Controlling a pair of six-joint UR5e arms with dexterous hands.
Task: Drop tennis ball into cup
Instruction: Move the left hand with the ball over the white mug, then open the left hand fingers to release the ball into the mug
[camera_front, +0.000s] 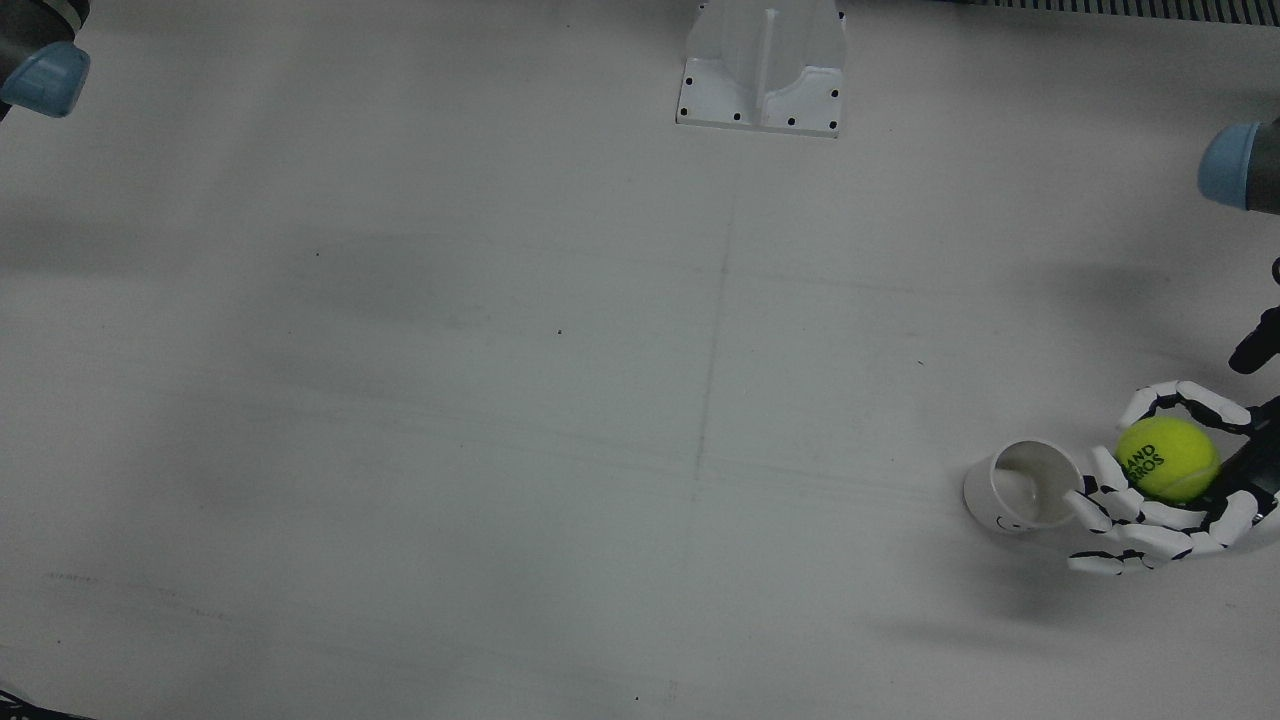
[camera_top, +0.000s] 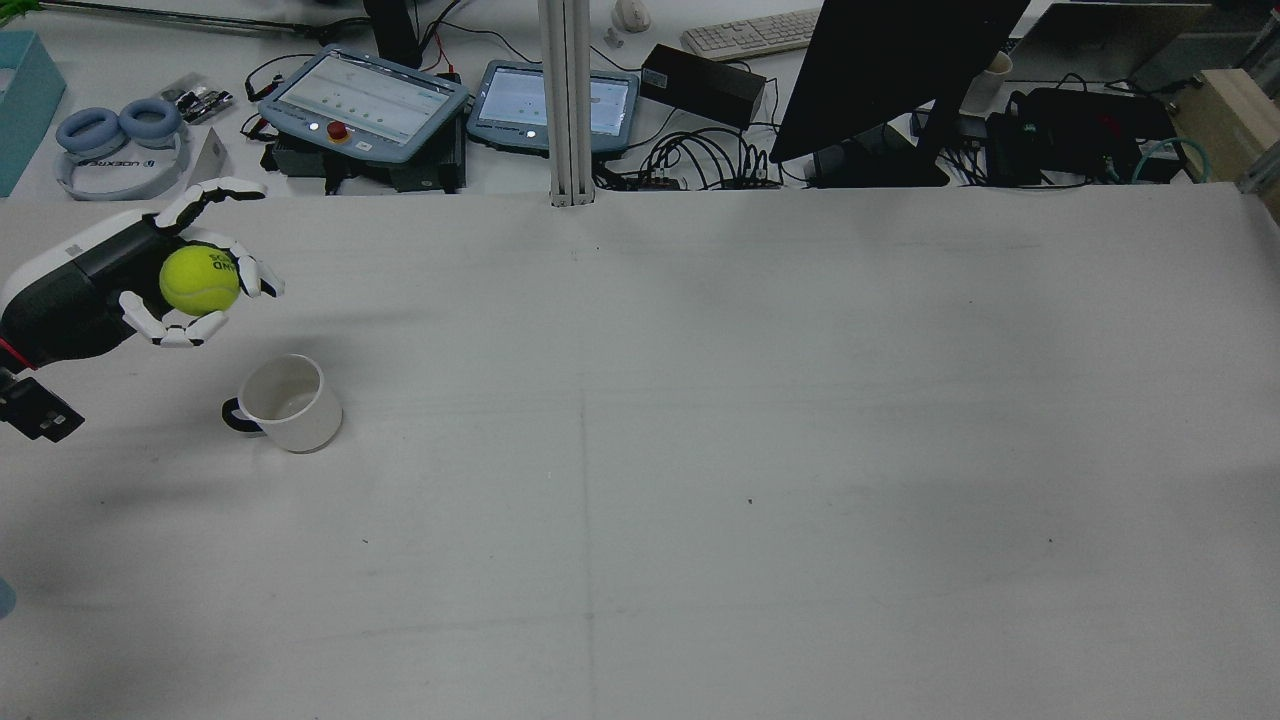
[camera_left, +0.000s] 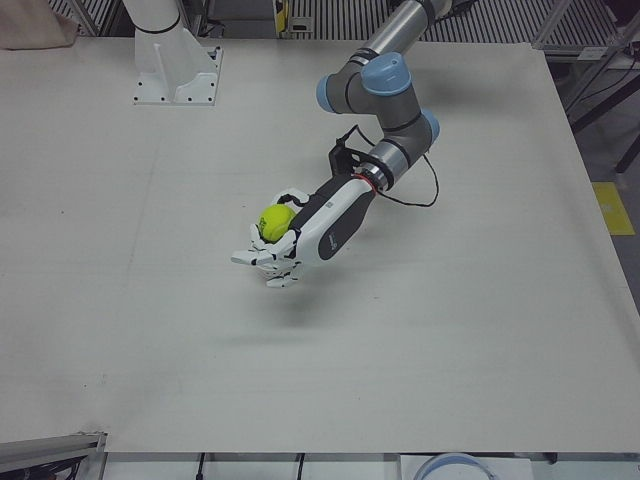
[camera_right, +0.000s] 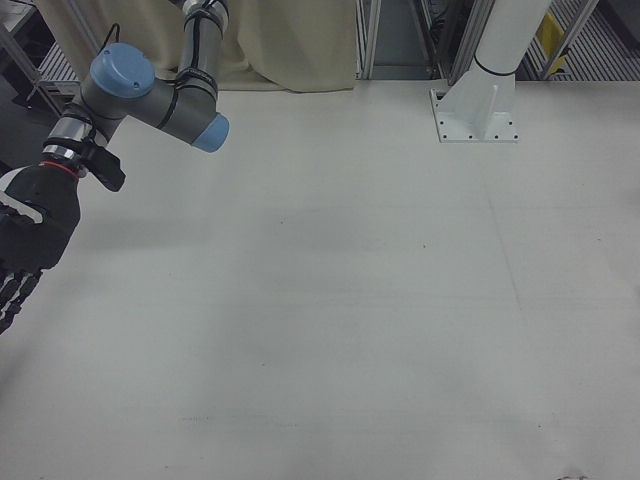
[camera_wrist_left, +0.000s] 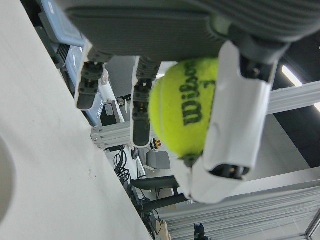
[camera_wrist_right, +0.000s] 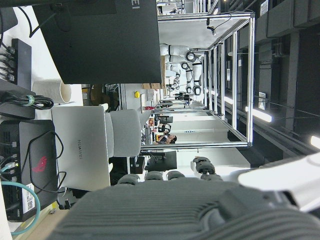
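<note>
My left hand (camera_top: 100, 285) is shut on the yellow-green tennis ball (camera_top: 200, 281), with the fingers curled around it. It holds the ball in the air, just to the robot's left of the white cup (camera_top: 285, 402). The cup stands upright and empty on the table, with a dark handle. In the front view the ball (camera_front: 1167, 459) sits in the left hand (camera_front: 1150, 535), right beside the cup (camera_front: 1020, 487). The left hand view shows the ball (camera_wrist_left: 190, 112) between white fingers (camera_wrist_left: 235, 125). My right hand (camera_right: 22, 245) is held empty at the table's robot-right side, fingers extended.
A white arm pedestal (camera_front: 762, 70) stands at the table's robot-side edge. Beyond the far edge are tablets (camera_top: 365, 100), headphones (camera_top: 120, 140), cables and a dark monitor (camera_top: 890, 70). The left arm (camera_left: 385, 100) reaches in from behind the hand.
</note>
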